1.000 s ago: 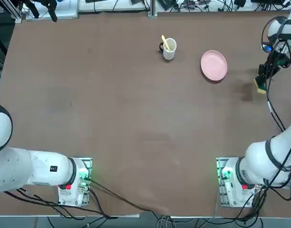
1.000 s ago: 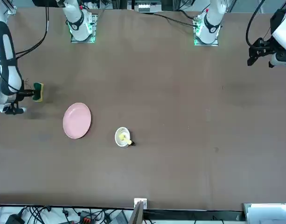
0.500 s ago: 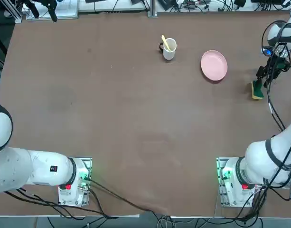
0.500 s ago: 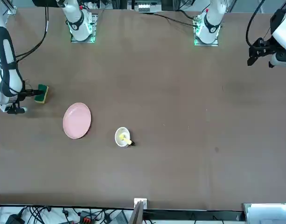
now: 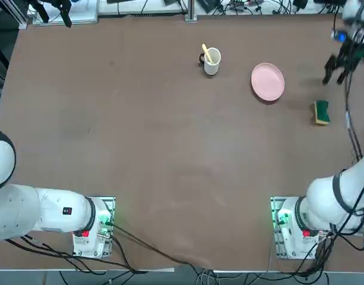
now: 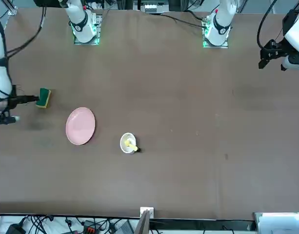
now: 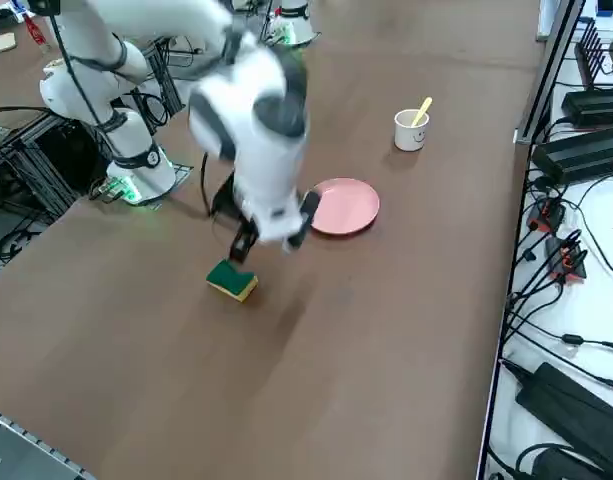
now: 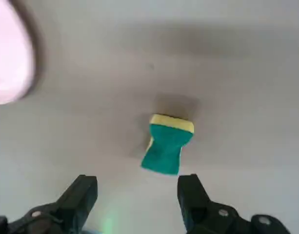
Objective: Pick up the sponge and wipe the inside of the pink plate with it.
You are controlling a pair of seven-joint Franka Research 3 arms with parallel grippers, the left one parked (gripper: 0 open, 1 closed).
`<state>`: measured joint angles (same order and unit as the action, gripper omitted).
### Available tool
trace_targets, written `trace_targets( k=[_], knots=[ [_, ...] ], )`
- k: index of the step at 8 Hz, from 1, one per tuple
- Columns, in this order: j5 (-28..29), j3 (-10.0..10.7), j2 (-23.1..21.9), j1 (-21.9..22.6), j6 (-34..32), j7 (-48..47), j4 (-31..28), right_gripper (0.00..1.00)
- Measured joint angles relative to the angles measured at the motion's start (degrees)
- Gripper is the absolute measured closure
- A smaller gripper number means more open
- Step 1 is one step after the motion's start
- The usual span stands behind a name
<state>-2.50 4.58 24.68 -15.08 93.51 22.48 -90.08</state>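
Observation:
The sponge [image 5: 321, 111] lies flat on the table, green side up over its yellow layer, alone and to the right of the pink plate [image 5: 268, 81]. My right gripper [image 5: 339, 70] hangs open above the table, a little beyond the sponge, with nothing between its fingers. The wrist view shows the sponge [image 8: 167, 144] on the table past the two spread fingertips of the gripper [image 8: 137, 195], and the plate's edge [image 8: 8, 58] off to one side. From the right side, the gripper [image 7: 274, 236] hovers over the sponge [image 7: 232, 279], with the empty plate [image 7: 343, 207] just behind.
A white mug [image 5: 211, 60] with a yellow utensil in it stands left of the plate, near the table's far edge. The sponge sits close to the table's right edge. Cables and equipment run along the far side beyond the table.
The gripper opened and let the sponge down onto the table right of the plate. It then rose and drew back toward the far edge, empty.

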Motion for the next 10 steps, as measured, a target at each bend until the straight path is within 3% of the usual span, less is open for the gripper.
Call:
trace_targets(
  k=[2,6,8,10],
  knots=[
    [0.12,-0.20,-3.78,4.58,-6.11,-5.55,9.30,0.00],
    [0.52,-0.31,-7.37,12.26,-11.28,-10.93,18.01,0.00],
    [0.97,-0.31,-9.87,13.62,-12.68,-13.47,18.00,0.00],
    [1.25,-0.24,-14.97,14.04,-12.01,-14.23,12.67,0.00]
  ],
)
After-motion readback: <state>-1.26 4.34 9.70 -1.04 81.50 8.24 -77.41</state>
